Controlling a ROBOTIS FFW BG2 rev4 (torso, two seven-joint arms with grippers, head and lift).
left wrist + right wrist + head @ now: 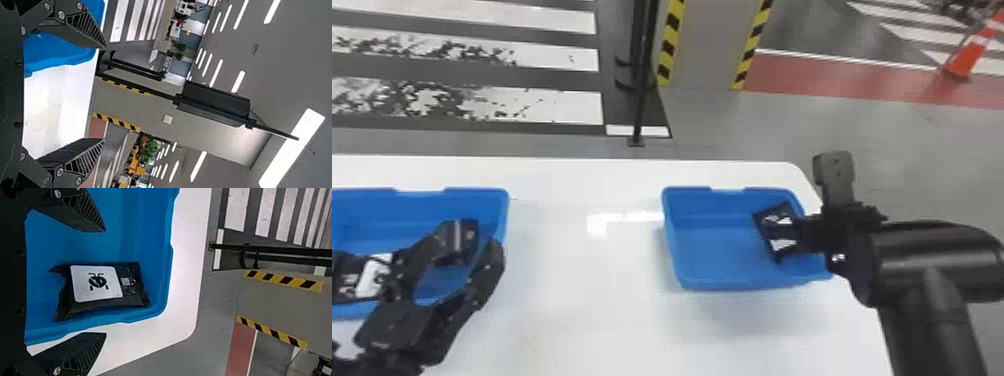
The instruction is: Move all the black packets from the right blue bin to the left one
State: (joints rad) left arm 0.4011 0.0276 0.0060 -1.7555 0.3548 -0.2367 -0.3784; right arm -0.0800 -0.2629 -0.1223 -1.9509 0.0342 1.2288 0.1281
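Observation:
My left gripper (475, 239) stands open over the right part of the left blue bin (477, 192). In the left wrist view the left gripper (105, 93) holds nothing between its fingers. Black packaging with white labels (374, 275) lies in that bin, partly covered by the left arm. My right gripper (806, 200) is open at the right side of the right blue bin (712, 240). In the right wrist view, one black packet (96, 284) with a white label lies inside the bin (137, 227), in line with the space between the right gripper's (105, 282) fingers, untouched.
Both bins stand on a white table (582, 260), with a wide stretch of tabletop between them. The table's rounded far right corner (794, 172) lies just beyond the right bin. A black pole (640, 100) rises from the floor behind the table.

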